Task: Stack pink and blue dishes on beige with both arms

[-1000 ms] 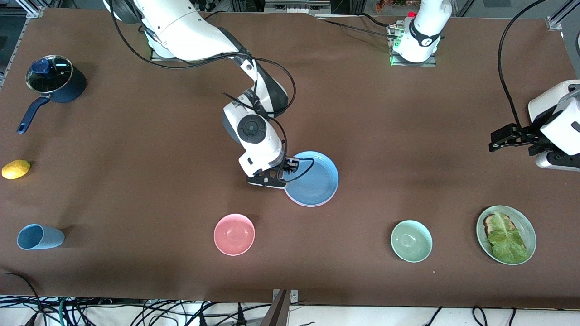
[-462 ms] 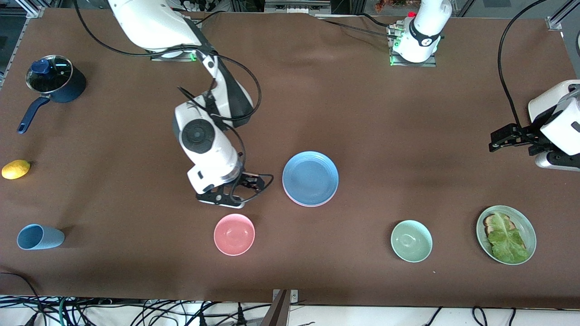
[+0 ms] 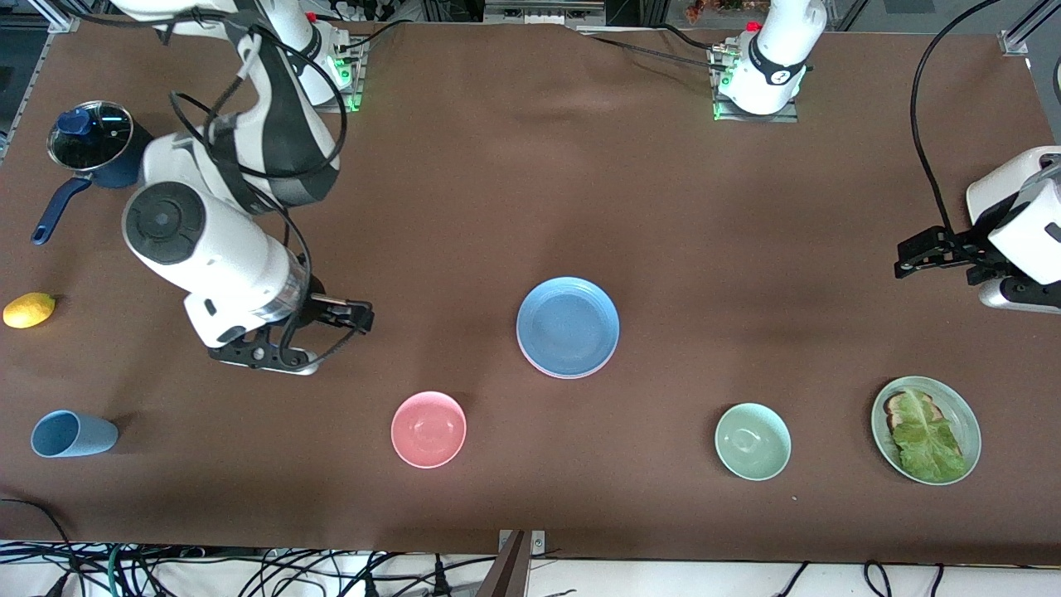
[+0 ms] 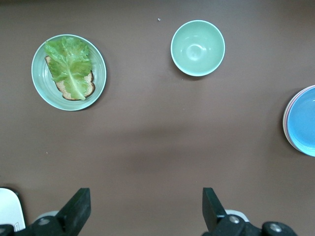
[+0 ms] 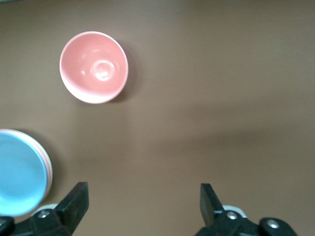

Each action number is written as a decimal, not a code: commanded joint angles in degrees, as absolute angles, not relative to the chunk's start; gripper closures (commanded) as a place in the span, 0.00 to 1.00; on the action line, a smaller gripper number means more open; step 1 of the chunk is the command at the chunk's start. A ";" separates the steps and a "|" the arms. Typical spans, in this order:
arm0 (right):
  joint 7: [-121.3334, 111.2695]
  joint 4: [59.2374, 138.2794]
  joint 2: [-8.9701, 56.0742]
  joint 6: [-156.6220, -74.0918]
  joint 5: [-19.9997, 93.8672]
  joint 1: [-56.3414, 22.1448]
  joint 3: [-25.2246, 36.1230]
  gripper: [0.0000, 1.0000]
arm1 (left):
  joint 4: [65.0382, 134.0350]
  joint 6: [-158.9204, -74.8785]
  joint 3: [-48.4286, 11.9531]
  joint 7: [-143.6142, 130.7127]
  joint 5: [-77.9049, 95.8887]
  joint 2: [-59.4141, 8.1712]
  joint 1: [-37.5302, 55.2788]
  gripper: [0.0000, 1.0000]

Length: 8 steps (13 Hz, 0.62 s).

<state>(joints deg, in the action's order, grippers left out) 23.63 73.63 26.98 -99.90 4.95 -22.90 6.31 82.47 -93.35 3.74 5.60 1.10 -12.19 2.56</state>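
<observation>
The blue plate (image 3: 568, 326) lies on top of a stack in the middle of the table. A thin rim of the pink plate (image 3: 552, 374) shows just under it. The beige plate is hidden. My right gripper (image 3: 352, 317) hangs open and empty over bare table, well away from the stack toward the right arm's end. Its wrist view catches the blue plate (image 5: 17, 172) at the frame's edge, past the open gripper (image 5: 142, 206). The left arm waits at its end of the table, its gripper (image 3: 909, 257) open and empty (image 4: 146, 209). Its view shows the blue plate (image 4: 302, 120) too.
A pink bowl (image 3: 428, 429) sits nearer the camera than the stack. A pale green bowl (image 3: 753, 441) and a green plate with bread and lettuce (image 3: 961, 419) lie toward the left arm's end. A light blue cup (image 3: 70, 434), lemon (image 3: 28, 309) and lidded saucepan (image 3: 99, 153) stand at the right arm's end.
The right gripper has left the blue plate's rim and swung away toward the right arm's end of the table. The stack stays put. The left arm has not moved.
</observation>
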 commanded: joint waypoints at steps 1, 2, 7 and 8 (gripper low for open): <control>18.39 81.70 17.62 -97.56 5.01 -18.83 5.46 0.00 | 81.74 -92.46 4.04 6.06 3.25 -12.13 2.55 0.00; 15.67 85.39 14.01 -97.47 5.01 -16.55 4.58 0.00 | 81.74 -92.46 4.04 6.06 3.25 -12.13 2.55 0.00; 8.44 90.18 6.34 -91.07 4.57 -8.09 1.67 0.00 | 81.65 -92.46 4.04 6.06 3.25 -12.39 2.72 0.00; 7.39 90.09 5.89 -90.18 4.31 -7.22 1.67 0.00 | 81.22 -92.46 4.04 6.06 3.25 -12.57 2.72 0.00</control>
